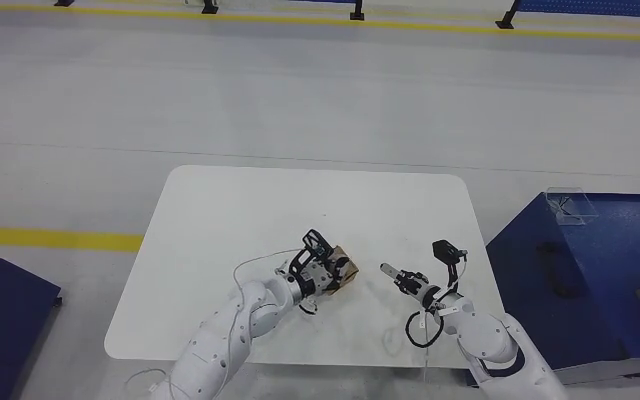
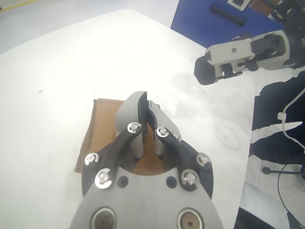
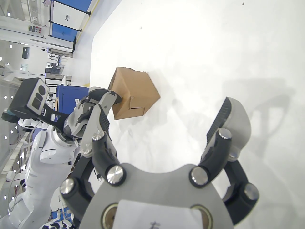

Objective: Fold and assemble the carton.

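Carton standing on the table, one pincer clamped on it, the other clear of it.

I find the brown carton (image 3: 135, 91) squared up into a box and resting on the white table (image 1: 300, 200), toward its near edge and slightly right of middle. The left gripper (image 2: 145, 96) is pinched together on the carton's edge, with its fingers (image 2: 128, 110) lying over the top panel. The right gripper (image 3: 170, 98) hangs above bare tabletop near the carton but not touching it, its fingers spread wide and holding nothing. In the top view I see the two grippers facing each other, with the carton between them.
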`<state>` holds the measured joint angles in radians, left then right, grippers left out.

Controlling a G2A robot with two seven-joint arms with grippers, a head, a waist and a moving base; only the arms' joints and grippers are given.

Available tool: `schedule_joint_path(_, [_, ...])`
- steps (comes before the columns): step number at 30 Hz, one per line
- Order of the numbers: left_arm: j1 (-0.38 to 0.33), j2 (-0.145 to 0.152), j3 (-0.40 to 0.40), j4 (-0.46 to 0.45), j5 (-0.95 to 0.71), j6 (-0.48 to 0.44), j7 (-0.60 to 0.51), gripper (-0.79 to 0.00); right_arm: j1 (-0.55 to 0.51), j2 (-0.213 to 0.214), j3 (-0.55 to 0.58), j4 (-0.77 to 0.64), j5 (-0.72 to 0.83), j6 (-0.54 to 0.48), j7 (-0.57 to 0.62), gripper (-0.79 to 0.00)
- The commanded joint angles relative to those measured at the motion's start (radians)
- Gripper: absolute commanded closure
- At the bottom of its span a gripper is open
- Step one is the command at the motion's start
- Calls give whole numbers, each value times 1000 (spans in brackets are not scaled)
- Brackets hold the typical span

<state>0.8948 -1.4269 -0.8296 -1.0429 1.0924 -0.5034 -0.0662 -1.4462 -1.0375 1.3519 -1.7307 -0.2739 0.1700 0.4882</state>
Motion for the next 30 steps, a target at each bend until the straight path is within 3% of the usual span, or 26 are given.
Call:
schedule_joint_path(1, [-5, -4, 3, 8, -4, 3, 11, 0, 0, 0, 0, 0, 0, 0, 0, -785])
schedule_joint_path(5, [8, -2, -4, -12, 24, 15, 76, 0, 0, 0, 0, 0, 0, 0, 0, -785])
schedule_joint_path(12, [5, -9, 2, 17, 6, 16, 25, 0, 0, 0, 0, 0, 0, 0, 0, -785])
schedule_joint_path(18, [19, -6, -15, -18, 25, 17, 93, 0, 0, 0, 0, 0, 0, 0, 0, -785])
schedule_joint_path(25, [9, -11, -14, 17, -1, 16, 26, 0, 0, 0, 0, 0, 0, 0, 0, -785])
schedule_joint_path(30, [17, -6, -29, -14, 27, -6, 104, 0, 0, 0, 0, 0, 0, 0, 0, -785])
